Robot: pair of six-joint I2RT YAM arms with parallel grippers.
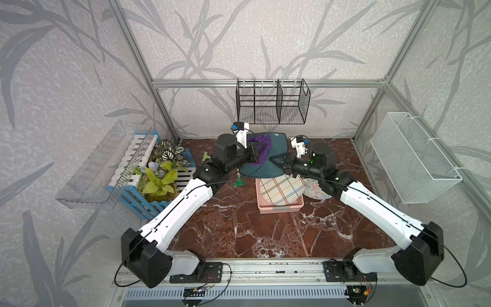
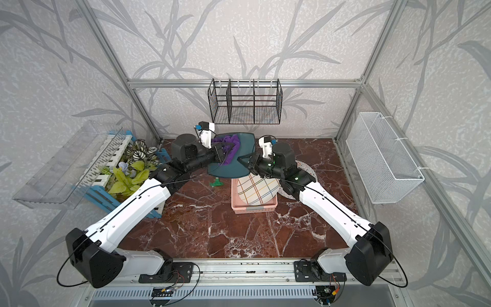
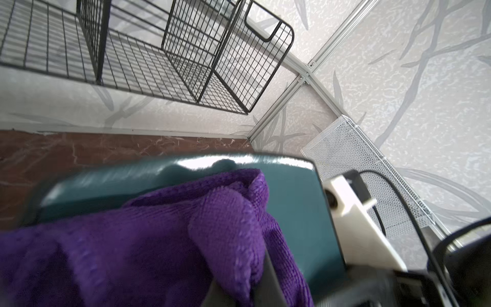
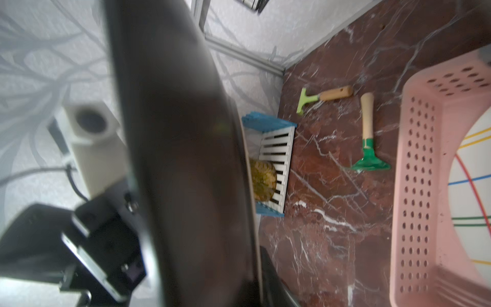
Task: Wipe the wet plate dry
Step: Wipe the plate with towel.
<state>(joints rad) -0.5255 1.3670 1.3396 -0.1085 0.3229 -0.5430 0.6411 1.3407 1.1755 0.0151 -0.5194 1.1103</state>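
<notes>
The teal plate (image 1: 276, 148) was off the bench (image 1: 239, 226), tilted in the air above the far middle of it, with one edge over the far end of the pink basket (image 1: 279, 210); the right claw (image 1: 279, 160) was closed narrowly on the plate's near right rim, and in the right wrist view the dark underside (image 4: 172, 133) ran edge-on straight out of the jaws; the purple cloth (image 1: 261, 141) lay bunched on the upper face, towards the far left part of it, clamped in the left claw (image 1: 261, 148), whose jaws were fully closed on a fold; in the left wrist view the cloth (image 3: 159, 239) covered much of the near face while a bare glossy band of teal (image 3: 292, 191) showed beyond and beside it. I judged the wiping to be under way rather than finished: both arms were engaged and cloth met plate, but only part of the face was under it; whether the bare part was wet or dry could not be told, since only glare showed there and no drops; the underside looked untouched by the cloth; setting the plate down was yet to come. A striped plate (image 1: 281, 190) lay in the basket; a patterned plate (image 1: 316, 190) sat just beside it; two green scrapers (image 4: 369, 162) lay on the bench.
</notes>
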